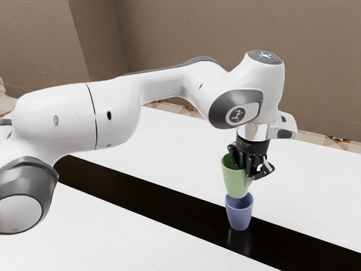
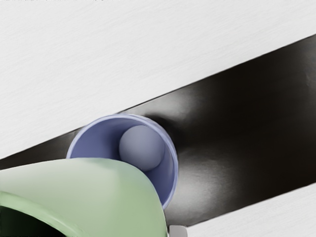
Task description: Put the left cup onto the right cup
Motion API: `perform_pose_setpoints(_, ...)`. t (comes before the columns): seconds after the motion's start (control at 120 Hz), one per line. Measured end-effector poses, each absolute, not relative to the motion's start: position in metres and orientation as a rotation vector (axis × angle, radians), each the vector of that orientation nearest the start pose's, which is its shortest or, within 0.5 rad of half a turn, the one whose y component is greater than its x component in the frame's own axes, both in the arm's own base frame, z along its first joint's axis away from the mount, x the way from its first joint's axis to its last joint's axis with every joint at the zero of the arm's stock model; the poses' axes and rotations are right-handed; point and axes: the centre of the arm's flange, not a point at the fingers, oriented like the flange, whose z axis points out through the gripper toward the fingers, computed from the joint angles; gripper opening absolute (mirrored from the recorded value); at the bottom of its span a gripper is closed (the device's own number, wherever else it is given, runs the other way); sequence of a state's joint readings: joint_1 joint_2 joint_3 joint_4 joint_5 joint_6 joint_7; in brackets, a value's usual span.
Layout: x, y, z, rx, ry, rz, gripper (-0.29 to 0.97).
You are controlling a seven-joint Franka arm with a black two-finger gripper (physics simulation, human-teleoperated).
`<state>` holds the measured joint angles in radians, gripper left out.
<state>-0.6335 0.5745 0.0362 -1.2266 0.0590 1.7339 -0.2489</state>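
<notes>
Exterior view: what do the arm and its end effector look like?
The arm is glossy white with rounded links and dark grey joint caps, one bearing a white mark. The end effector is black and two-fingered.

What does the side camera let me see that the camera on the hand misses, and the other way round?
Side camera: the white arm, its pincer clamped on the green cup at its rim, and the brown wall behind.
Hand camera: the inside of the blue cup, down to its round floor.
Both: the green cup over the blue cup, which stands on the black stripe of the white table.
</notes>
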Motion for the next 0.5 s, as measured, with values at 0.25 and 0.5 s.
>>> perform_pose_setpoints(0.25,0.6,-0.404,0.42,-2.992,0.524,0.057,-0.1)
perform_pose_setpoints(0.5,0.605,-0.405,0.406,-2.99,0.505,0.08,-0.1)
